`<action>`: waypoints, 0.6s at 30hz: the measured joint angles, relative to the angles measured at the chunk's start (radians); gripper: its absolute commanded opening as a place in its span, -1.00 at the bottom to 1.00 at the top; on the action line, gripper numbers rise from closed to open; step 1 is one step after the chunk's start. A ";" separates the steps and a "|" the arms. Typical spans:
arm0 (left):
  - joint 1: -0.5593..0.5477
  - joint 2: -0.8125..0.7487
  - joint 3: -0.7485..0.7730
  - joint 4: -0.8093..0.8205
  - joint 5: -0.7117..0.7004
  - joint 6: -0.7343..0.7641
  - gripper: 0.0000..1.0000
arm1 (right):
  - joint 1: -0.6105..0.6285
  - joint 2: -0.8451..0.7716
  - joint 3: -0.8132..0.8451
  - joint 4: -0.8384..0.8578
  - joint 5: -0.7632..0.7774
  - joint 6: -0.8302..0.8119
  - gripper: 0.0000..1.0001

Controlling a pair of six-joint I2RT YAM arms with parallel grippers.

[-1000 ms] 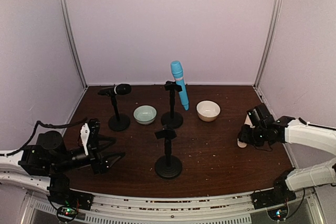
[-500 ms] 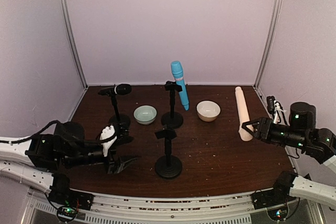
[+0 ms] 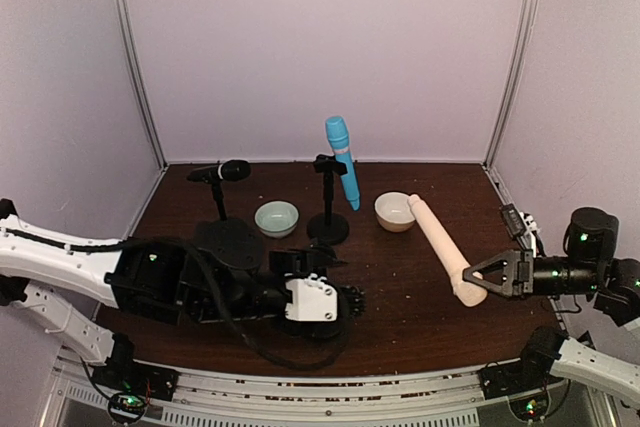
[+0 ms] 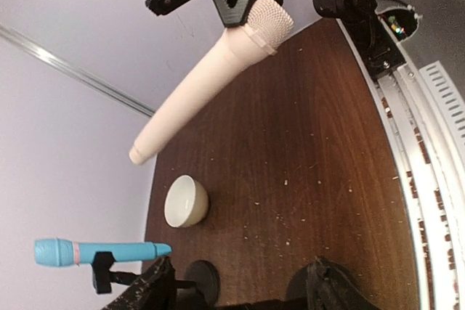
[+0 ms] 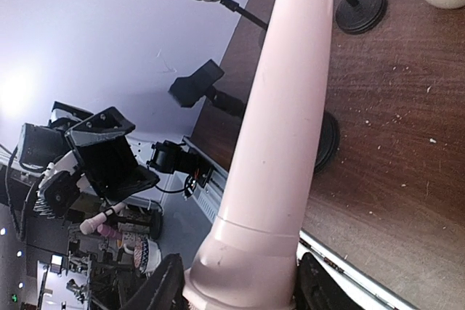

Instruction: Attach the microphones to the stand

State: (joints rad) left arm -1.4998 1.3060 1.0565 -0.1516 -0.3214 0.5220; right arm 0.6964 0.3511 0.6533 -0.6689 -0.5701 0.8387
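Observation:
My right gripper [image 3: 490,275] is shut on the head end of the cream-beige microphone [image 3: 438,244], which slants up and left over the table; the right wrist view shows it [image 5: 290,128] filling the space between the fingers [image 5: 163,288]. The light blue microphone [image 3: 342,160] sits clipped in the back middle stand [image 3: 327,209]. The black microphone [image 3: 222,171] rests on the left stand [image 3: 217,199]. The front stand's empty clip [image 3: 315,257] shows above my left arm, which hides its base. My left gripper [image 3: 350,300] is open, with parts of the black stands showing between its fingers [image 4: 156,288].
A pale green bowl [image 3: 276,217] and a cream bowl [image 3: 395,210] stand on the brown table [image 3: 420,322] either side of the back stand. Purple walls close in the back and both sides. My left arm [image 3: 190,282] lies across the front left of the table.
The right gripper has lifted the cream-beige microphone off the right edge and swung it toward the middle. The left arm swept right across the front, now covering the front stand's base.

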 measured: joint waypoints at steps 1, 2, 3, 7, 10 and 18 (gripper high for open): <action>0.000 0.025 0.016 0.008 -0.005 0.035 0.30 | 0.000 -0.005 -0.006 0.000 -0.017 0.007 -0.39; 0.000 0.055 0.035 0.021 -0.010 0.074 0.30 | 0.001 -0.012 -0.013 0.000 -0.036 0.015 -0.39; 0.001 0.092 0.064 0.034 -0.015 0.121 0.30 | 0.002 -0.019 -0.022 0.000 -0.053 0.025 -0.39; 0.013 0.233 0.191 0.066 -0.014 0.255 0.29 | 0.005 -0.040 -0.035 0.010 -0.108 0.061 -0.39; 0.026 0.314 0.254 0.101 -0.014 0.331 0.29 | 0.005 -0.055 -0.035 0.023 -0.139 0.084 -0.38; 0.047 0.470 0.360 0.159 -0.014 0.485 0.29 | 0.005 -0.060 -0.037 0.030 -0.180 0.108 -0.39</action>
State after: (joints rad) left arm -1.4525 1.7763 1.4170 0.0071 -0.3351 1.0069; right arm 0.7010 0.2913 0.6163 -0.6388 -0.7502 0.9470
